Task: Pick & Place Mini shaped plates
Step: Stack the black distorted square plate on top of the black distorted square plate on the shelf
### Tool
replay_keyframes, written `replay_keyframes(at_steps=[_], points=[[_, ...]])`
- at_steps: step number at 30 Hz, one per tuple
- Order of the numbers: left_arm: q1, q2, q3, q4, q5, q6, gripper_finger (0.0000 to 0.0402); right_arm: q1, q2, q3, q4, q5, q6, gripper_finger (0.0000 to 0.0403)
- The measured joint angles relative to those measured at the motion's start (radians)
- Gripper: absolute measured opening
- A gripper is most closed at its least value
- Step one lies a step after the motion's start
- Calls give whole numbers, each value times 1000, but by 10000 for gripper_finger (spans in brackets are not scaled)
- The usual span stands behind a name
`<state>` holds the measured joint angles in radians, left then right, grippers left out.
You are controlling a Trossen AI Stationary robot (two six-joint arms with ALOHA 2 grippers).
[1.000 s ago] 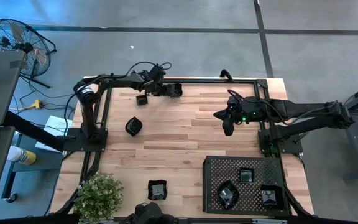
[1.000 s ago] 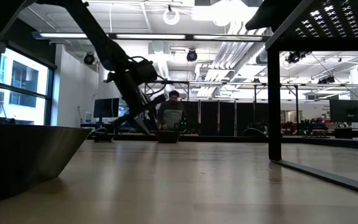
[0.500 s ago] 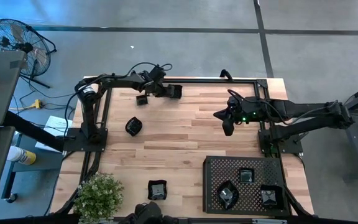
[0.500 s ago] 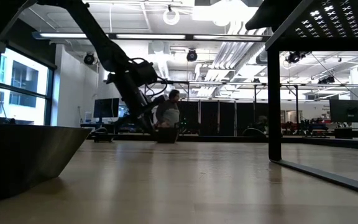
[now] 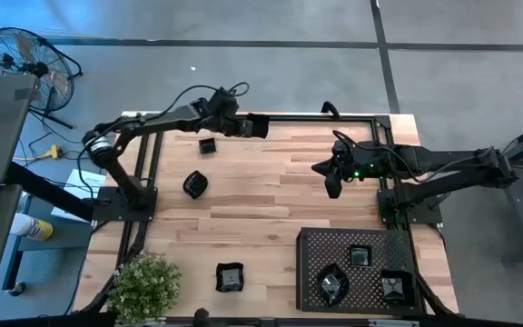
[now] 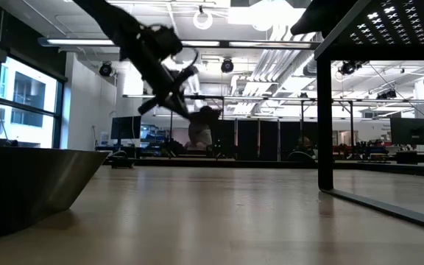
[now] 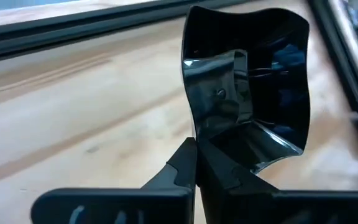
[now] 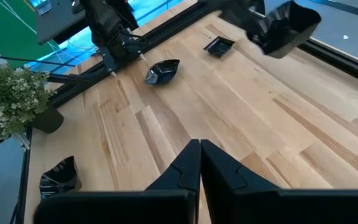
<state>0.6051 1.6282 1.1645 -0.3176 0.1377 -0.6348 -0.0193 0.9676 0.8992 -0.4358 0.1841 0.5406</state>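
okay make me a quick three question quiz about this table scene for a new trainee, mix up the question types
1. True or false: the left gripper is shut on a small black plate and holds it clear of the table.
2. How many plates lie in the perforated tray?
A. one
B. three
C. five
3. Fill in: the right gripper hangs over the table's right side, shut and ____.

Key
1. True. The low view shows the plate in the air.
2. B.
3. Empty. Nothing sits between its fingers.
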Motion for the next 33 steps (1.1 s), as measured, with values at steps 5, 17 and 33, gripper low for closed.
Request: replay_keyframes(at_steps=[5,17,33], points=[[-126,-67,0,-15,-56,34,1,0,0,0,33,2,18,7],[-399,-83,0,-15,-202,11,1,-33,2,64,67,93,93,50],[-451,-82,122,-34,-248,38,1,-113,294,267,-104,34,39,105]])
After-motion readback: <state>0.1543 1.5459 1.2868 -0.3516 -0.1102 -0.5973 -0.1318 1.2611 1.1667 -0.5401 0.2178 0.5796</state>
